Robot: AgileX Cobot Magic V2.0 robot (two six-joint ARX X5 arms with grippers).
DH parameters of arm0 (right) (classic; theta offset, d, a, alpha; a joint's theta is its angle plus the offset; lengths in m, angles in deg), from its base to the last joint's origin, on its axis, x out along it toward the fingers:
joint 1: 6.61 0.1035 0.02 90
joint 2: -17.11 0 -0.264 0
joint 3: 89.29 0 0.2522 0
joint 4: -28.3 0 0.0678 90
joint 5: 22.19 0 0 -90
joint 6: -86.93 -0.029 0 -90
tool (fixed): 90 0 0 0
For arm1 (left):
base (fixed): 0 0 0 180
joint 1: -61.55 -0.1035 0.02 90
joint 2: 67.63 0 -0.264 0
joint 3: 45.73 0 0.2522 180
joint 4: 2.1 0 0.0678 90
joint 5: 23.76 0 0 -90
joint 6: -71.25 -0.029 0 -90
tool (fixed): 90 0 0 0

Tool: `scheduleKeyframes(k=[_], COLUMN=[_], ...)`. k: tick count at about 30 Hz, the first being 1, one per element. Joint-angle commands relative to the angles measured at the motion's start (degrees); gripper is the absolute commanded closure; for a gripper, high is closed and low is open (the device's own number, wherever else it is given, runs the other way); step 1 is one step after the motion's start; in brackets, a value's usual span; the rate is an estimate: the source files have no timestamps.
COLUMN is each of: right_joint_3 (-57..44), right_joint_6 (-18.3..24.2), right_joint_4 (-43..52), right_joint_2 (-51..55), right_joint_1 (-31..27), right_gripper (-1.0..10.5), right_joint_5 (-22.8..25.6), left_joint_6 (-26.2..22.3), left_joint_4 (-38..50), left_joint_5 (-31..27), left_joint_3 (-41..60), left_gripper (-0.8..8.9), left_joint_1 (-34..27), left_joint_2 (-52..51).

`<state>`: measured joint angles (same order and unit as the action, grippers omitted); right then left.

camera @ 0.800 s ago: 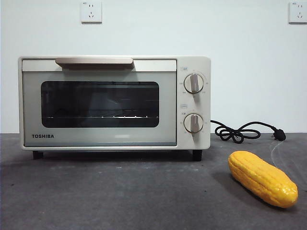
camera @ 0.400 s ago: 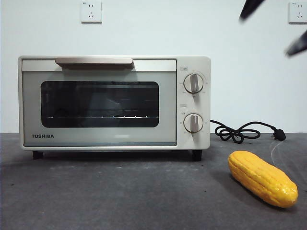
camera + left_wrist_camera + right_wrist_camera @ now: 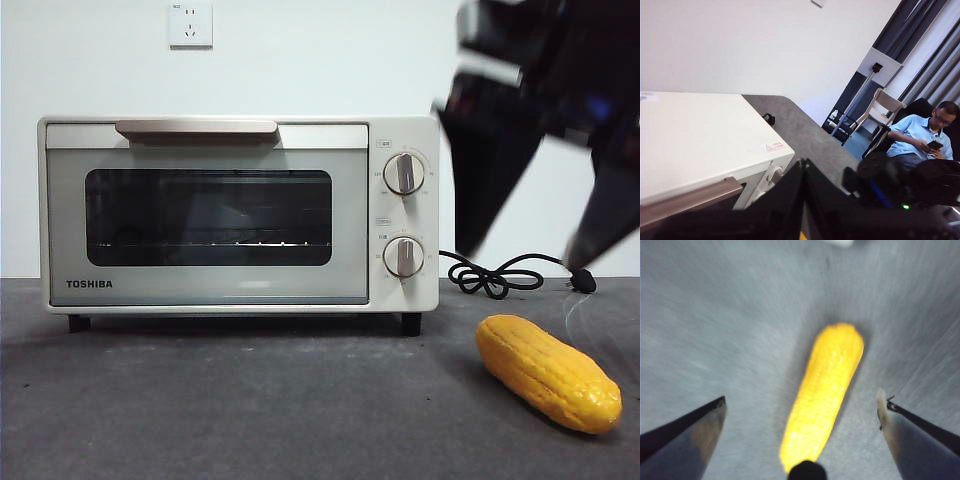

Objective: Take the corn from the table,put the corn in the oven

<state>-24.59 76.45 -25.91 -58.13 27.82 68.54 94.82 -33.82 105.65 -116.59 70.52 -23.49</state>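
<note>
The corn (image 3: 548, 372) lies on the dark grey table (image 3: 250, 400) at the right, in front of and to the right of the oven (image 3: 238, 213). The oven's glass door is closed. My right gripper (image 3: 525, 255) hangs open above the corn, big and dark at the top right of the front view. In the right wrist view the corn (image 3: 824, 392) lies lengthwise between the spread jaws of the right gripper (image 3: 801, 396), without touching them. My left gripper (image 3: 802, 165) is shut and empty, held high over the oven's top (image 3: 700, 140).
A black cord (image 3: 500, 275) with its plug lies coiled on the table behind the corn, right of the oven. Two silver knobs (image 3: 403, 173) sit on the oven's right panel. A seated person (image 3: 922, 142) and a chair are beyond the table.
The right arm has come down from the top right corner into the front view, jaws spread, and now hangs above the corn. Corn and oven have not moved.
</note>
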Motion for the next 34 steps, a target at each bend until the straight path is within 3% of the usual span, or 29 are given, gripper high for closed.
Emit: scheduleKeyframes(k=[1,14,20,27,34], right_joint_3=[0.11,0.11,0.11,0.28,1.51], right_joint_6=[0.44,1.51,1.55,1.51,-0.13], right_joint_4=[1.01,4.52,4.48,2.64,-2.43], right_joint_2=[-3.76,-15.85,-16.2,-12.74,-1.38], right_joint_1=[0.09,0.0,0.04,0.2,2.08], right_gripper=[4.5,4.6,9.6,9.6,9.6], right_joint_5=[2.36,3.17,3.23,3.93,2.95], left_joint_6=[-1.36,-3.96,-4.0,-5.4,-6.99], left_joint_4=[-0.81,-3.87,-4.04,-4.96,-4.63], left_joint_5=[0.04,0.04,0.04,-0.02,-0.17], left_joint_3=[-0.33,-0.33,-0.33,-0.33,-0.33], left_gripper=[8.17,8.17,8.17,8.17,8.17], left_joint_1=[0.13,0.13,0.13,0.13,0.13], left_joint_2=[-0.15,-0.15,-0.15,0.66,4.72])
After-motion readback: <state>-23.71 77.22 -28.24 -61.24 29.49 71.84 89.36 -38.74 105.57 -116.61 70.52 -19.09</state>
